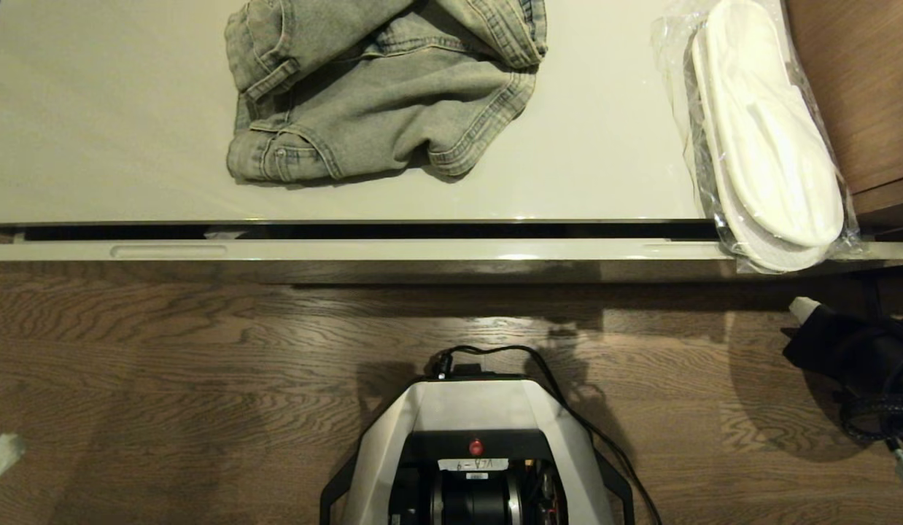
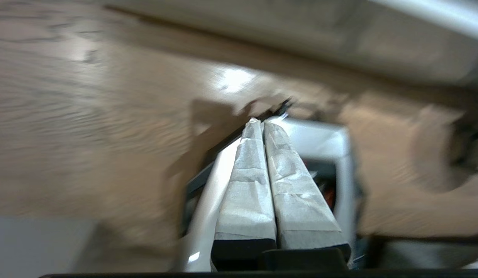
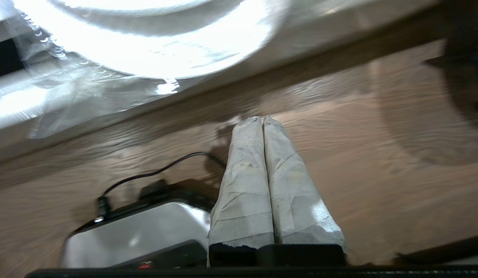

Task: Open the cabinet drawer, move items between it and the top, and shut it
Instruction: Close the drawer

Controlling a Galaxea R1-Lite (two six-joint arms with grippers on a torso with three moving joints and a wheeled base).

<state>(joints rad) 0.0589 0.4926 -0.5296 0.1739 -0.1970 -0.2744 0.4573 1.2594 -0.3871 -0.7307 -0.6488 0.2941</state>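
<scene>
Head view, as we list it: the tabletop [image 1: 116, 109], glossy off-white, carries crumpled jeans [image 1: 386, 87] at its far middle. One slipper pack [image 1: 765, 138], sealed in clear plastic, lies along its right edge and overhangs the front right corner. The drawer [image 1: 422, 250] below stands a narrow slit open. Our right claw [image 3: 262, 120] hangs over the wooden floor [image 1: 203, 364], fingers pressed together and holding nothing. Our left claw [image 2: 259, 122], likewise closed and empty, points at our own base [image 1: 473, 408].
</scene>
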